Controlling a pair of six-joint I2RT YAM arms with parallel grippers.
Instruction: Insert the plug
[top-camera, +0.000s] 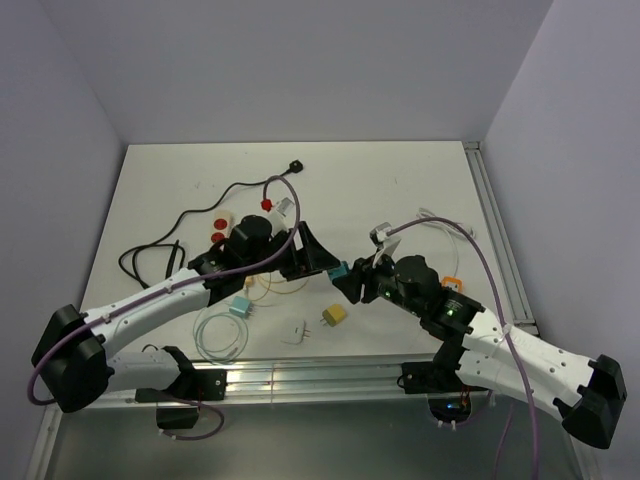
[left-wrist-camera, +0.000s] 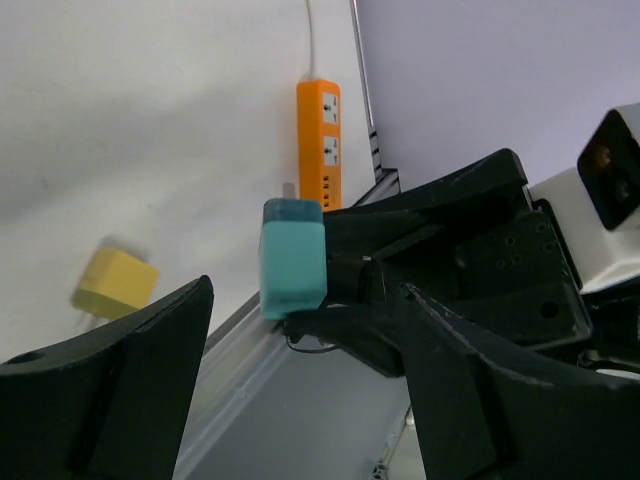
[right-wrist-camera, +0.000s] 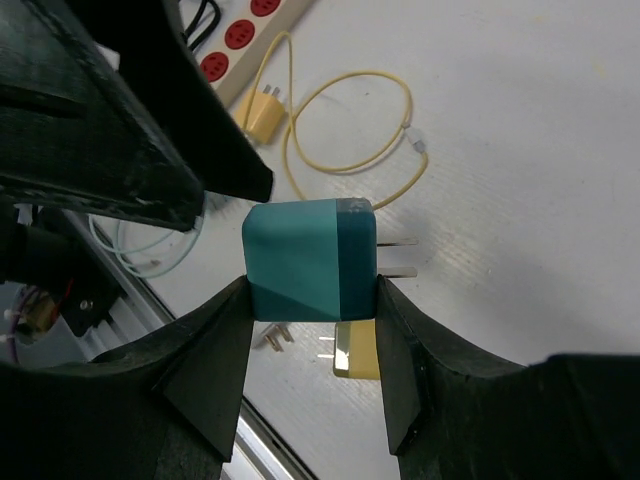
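The right gripper (right-wrist-camera: 312, 292) is closed on the teal plug (right-wrist-camera: 300, 255), one finger on each flat side. It holds the plug up in the air, over the middle of the desk (top-camera: 380, 180). The plug's two metal pins stick out sideways, across the fingers and not along them. The left gripper (top-camera: 318, 258) is just beside the plug. Its fingers are spread wide and hold nothing, and the plug sits right in front of the gap. So both arms are close to it, but only the right one has it. The orange power strip (left-wrist-camera: 318, 140) lies by the right edge of the desk, nearer the right arm. The white strip with red sockets (top-camera: 222, 228) lies more to the left, nearer the left arm. I cannot tell which strip the plug is meant for. The right wrist view shows the pins and the grip well. The left wrist view shows less of the pins, but it shows the orange strip's holes. From above, the right arm hides most of that strip.
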